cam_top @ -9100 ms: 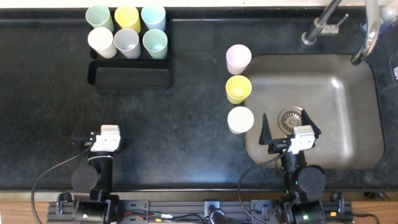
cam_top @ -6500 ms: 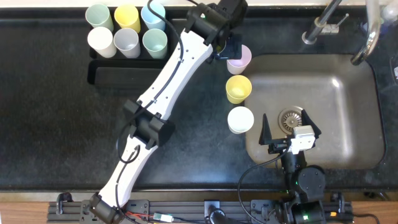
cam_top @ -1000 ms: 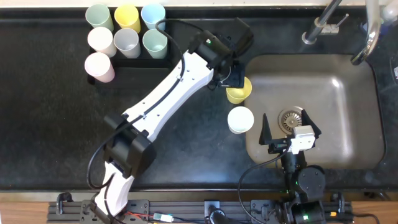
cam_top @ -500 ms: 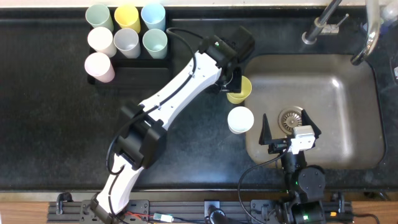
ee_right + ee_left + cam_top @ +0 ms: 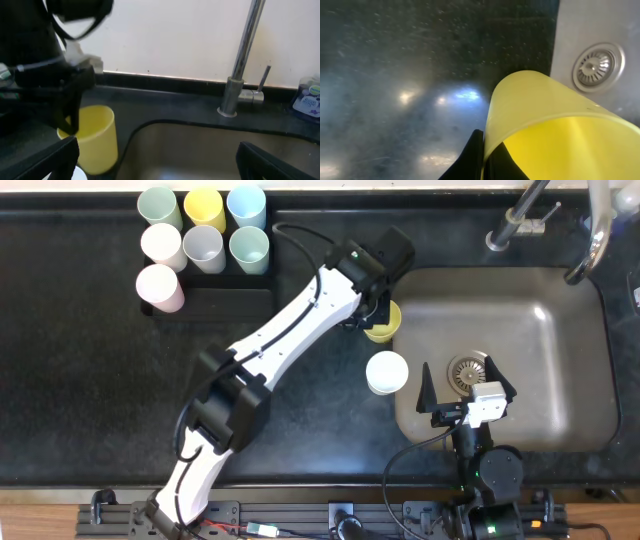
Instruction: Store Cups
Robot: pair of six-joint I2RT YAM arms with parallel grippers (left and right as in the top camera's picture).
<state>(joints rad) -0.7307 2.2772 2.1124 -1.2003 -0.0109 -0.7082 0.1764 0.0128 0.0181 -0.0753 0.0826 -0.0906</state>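
Note:
A yellow cup (image 5: 386, 326) stands on the black counter at the sink's left edge. My left gripper (image 5: 373, 312) is shut on its rim, one finger (image 5: 474, 156) outside the wall and the other inside. The same yellow cup (image 5: 555, 130) shows close up in the left wrist view and, as the yellow cup (image 5: 96, 138), under the dark left arm in the right wrist view. A white cup (image 5: 386, 372) stands just in front of it. A pink cup (image 5: 160, 288) sits in the front row of the black tray (image 5: 232, 303). My right gripper (image 5: 465, 387) is open over the sink.
Several cups fill the tray's two back rows, among them a white one (image 5: 162, 246) and a green one (image 5: 249, 249). The steel sink (image 5: 560, 310) with its drain (image 5: 468, 370) lies at the right, the faucet (image 5: 520, 220) behind it. A soap bottle (image 5: 307, 100) stands by the faucet.
The pink cup went from beside the sink to the tray's front left. My left gripper has since come back and closed on the yellow cup's rim. The right arm kept still.

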